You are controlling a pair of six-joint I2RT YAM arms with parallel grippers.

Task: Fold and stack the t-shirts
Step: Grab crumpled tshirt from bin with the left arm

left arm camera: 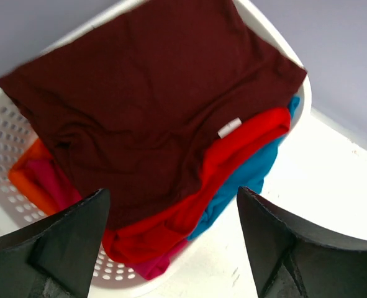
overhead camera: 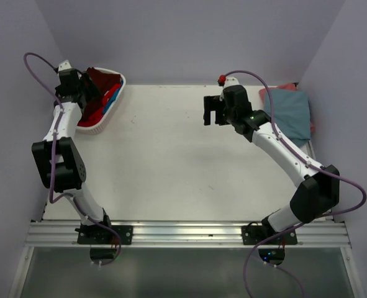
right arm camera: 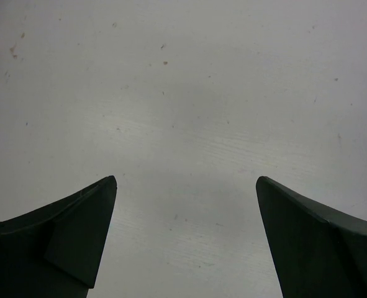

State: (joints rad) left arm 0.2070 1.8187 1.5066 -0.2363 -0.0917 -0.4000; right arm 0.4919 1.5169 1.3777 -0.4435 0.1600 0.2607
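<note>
- Left gripper (overhead camera: 86, 93) hangs over the white basket (overhead camera: 99, 127) at the far-left corner of the table (overhead camera: 164, 161). Jaws are spread wide with nothing between them.
- The dark maroon t-shirt (left arm camera: 152, 93) is top of the pile in that basket. It's draped loose across most of it, unfolded, with a small white tag (left arm camera: 228, 127) facing up.
- Key relation: in the left wrist view the maroon shirt lies straight ahead of and below the fingertips. Its near edge falls in the gap between the two fingers, apart from both, no contact that I can see.
- It reads as a broad sheet set diagonal to the jaw line. I can't call a clear long axis.
- Beneath it, a bright red t-shirt (left arm camera: 233, 149) and a blue t-shirt (left arm camera: 258, 171) poke out on the right side. Orange cloth (left arm camera: 31, 171) and pink cloth (left arm camera: 152, 267) show lower down.
- The left arm is right on top of the basket. The right gripper (overhead camera: 211, 110) is well apart from it, over bare table right of centre, jaws wide and empty. Its wrist view shows only tabletop.
- A dusty grey-blue t-shirt (overhead camera: 289, 112) lies flat at the far-right edge of the table on top of a salmon pink t-shirt (overhead camera: 289, 87), behind the right arm.
- My read: we're at the pick of the next shirt, with most of the pile to go.
- The next move calls for the left to drop straight ahead and pinch maroon cloth only.
- Risk: biting too deep and dragging the red one out too.
</note>
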